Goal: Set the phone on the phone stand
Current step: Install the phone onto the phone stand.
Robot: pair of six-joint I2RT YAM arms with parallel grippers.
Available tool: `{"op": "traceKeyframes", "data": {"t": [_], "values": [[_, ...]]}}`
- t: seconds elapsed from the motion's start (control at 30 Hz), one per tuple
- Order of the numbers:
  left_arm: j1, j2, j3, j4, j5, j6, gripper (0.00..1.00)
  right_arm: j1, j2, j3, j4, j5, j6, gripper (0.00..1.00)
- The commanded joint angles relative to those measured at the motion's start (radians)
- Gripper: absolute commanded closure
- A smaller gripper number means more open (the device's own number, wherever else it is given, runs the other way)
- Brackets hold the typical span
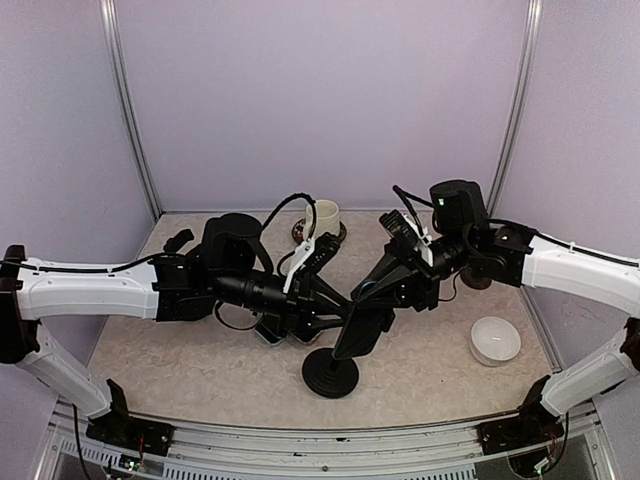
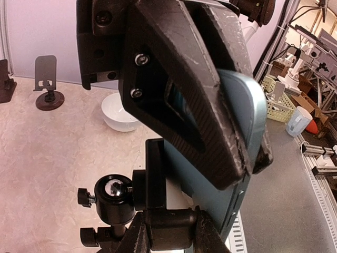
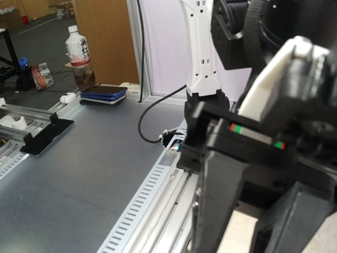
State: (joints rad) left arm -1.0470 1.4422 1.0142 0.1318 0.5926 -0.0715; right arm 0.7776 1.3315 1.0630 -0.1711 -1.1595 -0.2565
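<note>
Right claw clamped across the edges of the pale blue, smooth glass-and-metal slab phone, in the centre-right of the left wrist frame. The phone's long axis is steeply tilted and runs alongside the back plate of the matte black phone stand, which has a round base and a ball joint. I can't tell if they are touching. Left claw closed, seemingly pinching the plate. The right arm has the seating move.
</note>
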Motion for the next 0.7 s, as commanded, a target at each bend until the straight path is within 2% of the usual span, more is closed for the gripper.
{"op": "traceKeyframes", "data": {"t": [0.0,0.13,0.27,0.37,0.67], "values": [[-0.010,-0.210,0.017,0.085,0.273,-0.036,1.00,-0.124,0.028,-0.035,-0.259,0.162,-0.009,1.00],[-0.011,-0.224,0.003,0.081,0.285,-0.065,1.00,-0.124,0.046,-0.026,-0.261,0.170,-0.012,1.00],[-0.031,-0.223,0.050,-0.055,0.174,-0.017,1.00,-0.124,0.086,-0.009,-0.263,0.190,0.001,1.00],[-0.043,-0.231,0.051,-0.096,0.113,0.013,1.00,-0.124,0.112,-0.001,-0.273,0.213,0.006,1.00],[-0.045,-0.288,0.024,-0.100,0.046,0.002,1.00,-0.124,0.153,0.014,-0.311,0.282,0.003,1.00]]}}
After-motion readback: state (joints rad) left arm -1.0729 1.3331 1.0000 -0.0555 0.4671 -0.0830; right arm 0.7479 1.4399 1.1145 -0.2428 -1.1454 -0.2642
